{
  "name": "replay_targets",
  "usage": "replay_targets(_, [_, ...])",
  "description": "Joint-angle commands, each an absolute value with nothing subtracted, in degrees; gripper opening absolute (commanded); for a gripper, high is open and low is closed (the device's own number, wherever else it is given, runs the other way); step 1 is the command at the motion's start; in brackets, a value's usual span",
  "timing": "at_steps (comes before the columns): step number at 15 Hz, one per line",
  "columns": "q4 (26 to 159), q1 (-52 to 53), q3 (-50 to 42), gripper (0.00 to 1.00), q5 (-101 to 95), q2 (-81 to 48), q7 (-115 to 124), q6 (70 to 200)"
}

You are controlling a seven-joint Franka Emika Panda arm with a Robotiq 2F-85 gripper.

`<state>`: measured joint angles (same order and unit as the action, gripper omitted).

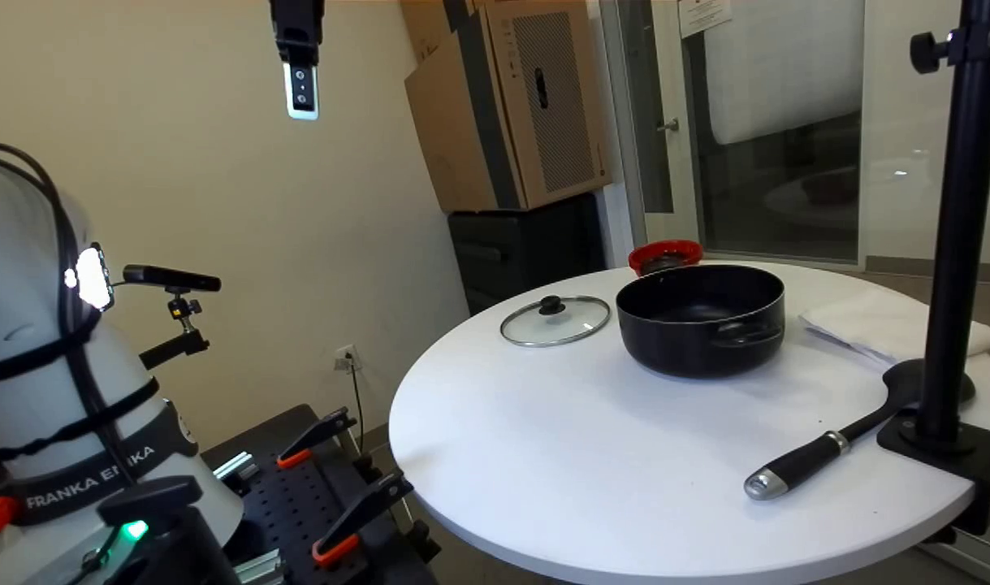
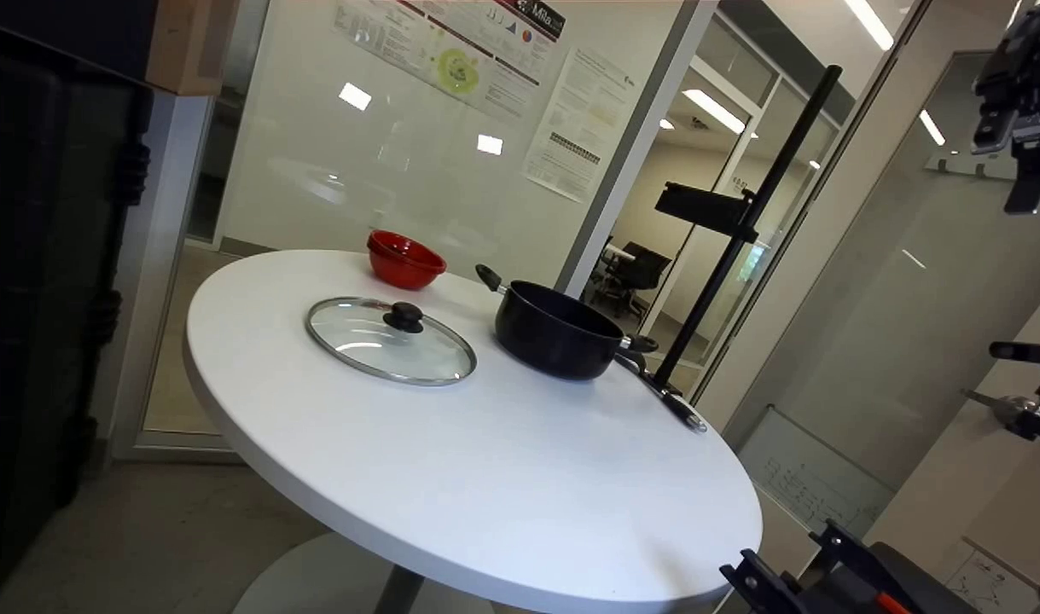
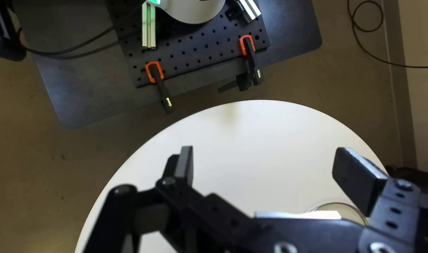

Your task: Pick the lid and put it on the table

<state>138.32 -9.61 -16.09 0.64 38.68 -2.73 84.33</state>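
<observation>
Lid (image 2: 370,345): lies flat on table (image 1: 584,439), knob (image 2: 403,317) up, just beside pot (image 1: 689,345). Gripper (image 3: 268,167): hangs high, fingers (image 3: 357,179) wide apart.

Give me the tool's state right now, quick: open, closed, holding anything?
Tool: open, holding nothing; the lid lies on the table.

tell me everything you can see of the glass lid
The lid is round and clear, apparently glass, with a silvery, metal-looking rim and a dark knob at its centre. It lies knob up on the white table, which shows through it, beside the black pot but apart from it. Only the table is seen touching it. In the wrist view, only part of it shows past the end effector.
</observation>
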Motion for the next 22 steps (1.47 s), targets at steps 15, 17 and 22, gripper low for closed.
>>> replay_targets(15, [149.34, 0.16, -4.48, 1.00, 10.69, 27.16, -2.68, 132.49])
replay_targets(17, [149.20, 0.69, -3.83, 1.00, 10.80, 24.75, -2.49, 133.83])
replay_targets(22, [149.21, 0.10, -4.25, 1.00, 10.75, 26.20, -2.51, 133.52])
